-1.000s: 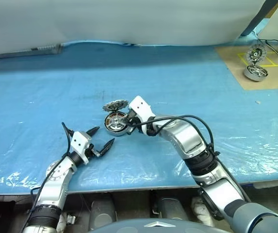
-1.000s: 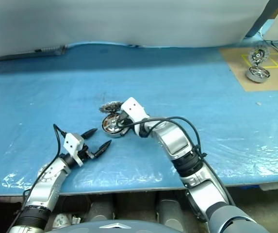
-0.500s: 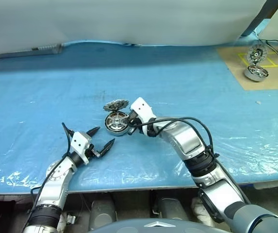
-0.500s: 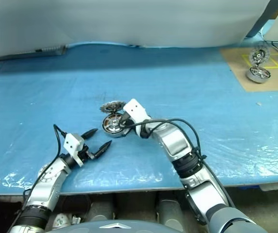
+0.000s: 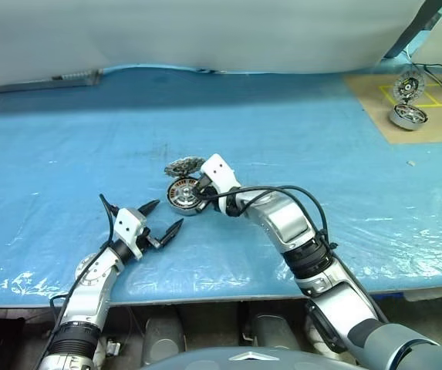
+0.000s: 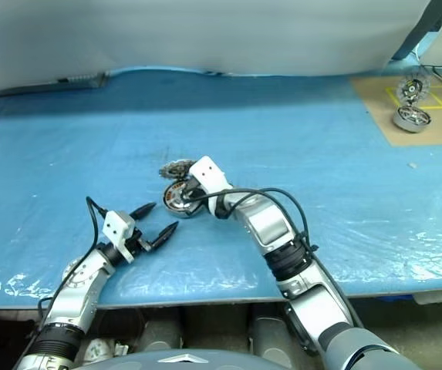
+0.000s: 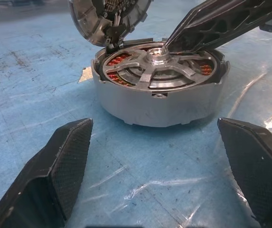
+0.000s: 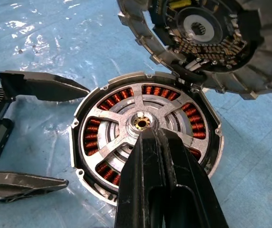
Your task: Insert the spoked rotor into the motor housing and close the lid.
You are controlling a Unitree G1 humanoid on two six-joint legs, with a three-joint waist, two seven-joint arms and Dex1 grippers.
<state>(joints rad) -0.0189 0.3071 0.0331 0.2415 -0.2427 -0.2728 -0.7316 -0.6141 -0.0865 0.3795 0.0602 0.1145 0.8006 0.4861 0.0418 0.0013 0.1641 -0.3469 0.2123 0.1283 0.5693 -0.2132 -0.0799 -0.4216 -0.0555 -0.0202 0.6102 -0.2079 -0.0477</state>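
Observation:
The motor housing (image 7: 159, 102) rests on the blue table, showing copper windings. The spoked rotor (image 8: 118, 124) lies flat inside it, spokes over the windings. The toothed lid (image 8: 207, 38) stands tilted up, joined to the housing's far rim. My right gripper (image 8: 150, 135) is shut, holds nothing, and its tips sit at the rotor's hub (image 8: 141, 122). My left gripper (image 5: 163, 220) is open just in front of the housing, with one finger (image 7: 64, 156) on each side and nothing between them.
A brown board (image 5: 429, 127) at the far right carries another motor wheel (image 5: 406, 116) and a second part (image 5: 407, 83). A white sheet runs along the table's back. The table's front edge (image 5: 205, 297) is close behind my left gripper.
My right forearm has swung slightly to the left while its tips stay at the hub. The left arm, the housing and the lid are unchanged.

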